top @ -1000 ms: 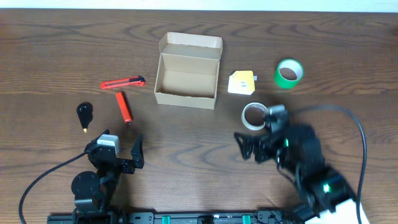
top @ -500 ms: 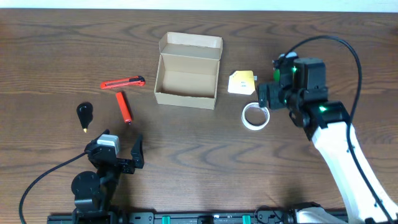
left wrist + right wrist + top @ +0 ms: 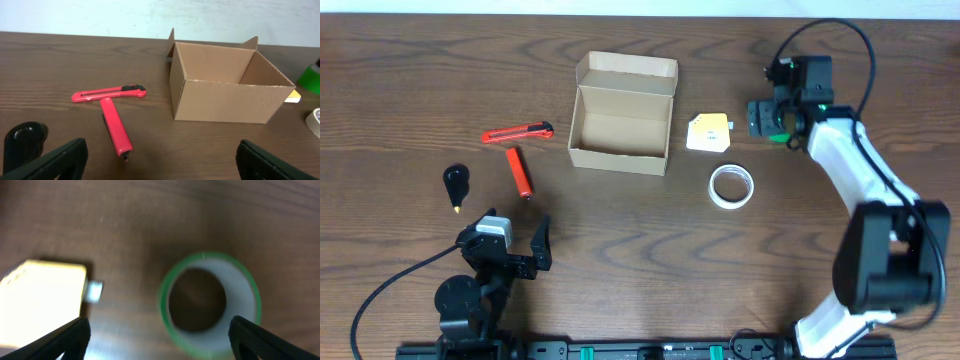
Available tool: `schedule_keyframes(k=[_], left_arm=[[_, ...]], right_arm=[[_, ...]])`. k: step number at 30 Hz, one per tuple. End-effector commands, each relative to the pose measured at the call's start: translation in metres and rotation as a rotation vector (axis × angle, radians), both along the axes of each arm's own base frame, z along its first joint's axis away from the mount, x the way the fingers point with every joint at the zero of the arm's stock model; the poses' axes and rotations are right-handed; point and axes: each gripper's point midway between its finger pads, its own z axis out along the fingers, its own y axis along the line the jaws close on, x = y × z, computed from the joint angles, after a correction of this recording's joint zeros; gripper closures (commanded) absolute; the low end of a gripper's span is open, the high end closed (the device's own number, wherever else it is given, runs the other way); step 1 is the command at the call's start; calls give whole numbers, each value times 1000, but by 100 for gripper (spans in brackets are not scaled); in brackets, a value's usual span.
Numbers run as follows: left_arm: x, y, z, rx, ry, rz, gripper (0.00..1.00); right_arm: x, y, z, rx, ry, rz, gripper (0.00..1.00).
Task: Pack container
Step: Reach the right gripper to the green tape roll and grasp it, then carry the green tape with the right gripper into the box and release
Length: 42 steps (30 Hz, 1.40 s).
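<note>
The tan cardboard box (image 3: 620, 125) stands open at the table's middle back, its flap lid up; it also shows in the left wrist view (image 3: 225, 95). My right gripper (image 3: 770, 120) hovers open over the green tape roll (image 3: 779, 137), which lies between and ahead of its fingers in the right wrist view (image 3: 210, 302), with the fingers (image 3: 160, 342) apart and empty. My left gripper (image 3: 512, 255) rests open and empty near the front edge, its fingers (image 3: 160, 160) wide apart.
A red utility knife (image 3: 518, 132) and a red marker (image 3: 520, 171) lie left of the box. A black tool (image 3: 455, 183) lies further left. A yellow item (image 3: 708, 133) and a white tape roll (image 3: 731, 186) lie right of the box.
My right arm has swung from the front of the table past the white tape roll to above the green tape roll. The left arm has not moved.
</note>
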Motion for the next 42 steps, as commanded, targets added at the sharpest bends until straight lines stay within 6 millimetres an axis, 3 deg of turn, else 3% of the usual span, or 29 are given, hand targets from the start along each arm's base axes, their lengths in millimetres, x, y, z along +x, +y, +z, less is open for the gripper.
schedule_keyframes(k=[1, 11, 13, 14, 15, 18, 21, 25, 28, 30, 33, 36, 38, 42], left_arm=[[0, 2, -12, 16, 20, 6, 5], [0, 2, -12, 16, 20, 6, 5], [0, 2, -12, 16, 20, 6, 5], [0, 2, -12, 16, 20, 6, 5], [0, 2, -12, 16, 20, 6, 5], [1, 2, -12, 16, 20, 6, 5], [1, 2, -12, 16, 20, 6, 5], [0, 2, -12, 16, 20, 6, 5], [1, 2, -12, 16, 20, 6, 5], [1, 2, -12, 16, 20, 6, 5], [1, 2, -12, 16, 20, 6, 5], [0, 2, -12, 16, 20, 6, 5], [1, 2, -12, 16, 20, 6, 5], [0, 2, -12, 16, 20, 6, 5]], right_arm=[[23, -1, -8, -6, -5, 6, 15], [29, -1, -67, -4, 82, 7, 29], [30, -1, -70, 1, 82, -2, 42], [30, -1, -70, 4, 79, -8, 52], [31, -1, -69, 6, 74, -18, 70], [38, -1, -58, 17, 43, -34, 98], [50, 1, -29, 25, -6, -35, 99], [63, 18, 38, 38, -84, 1, 99], [63, 63, 97, 126, -153, 119, 99], [55, 106, 132, 204, -190, 232, 99], [34, 172, 165, 292, -218, 397, 99], [8, 234, 173, 351, -206, 496, 99], [-10, 274, 166, 375, -173, 549, 99], [-31, 324, 140, 365, -121, 546, 99]])
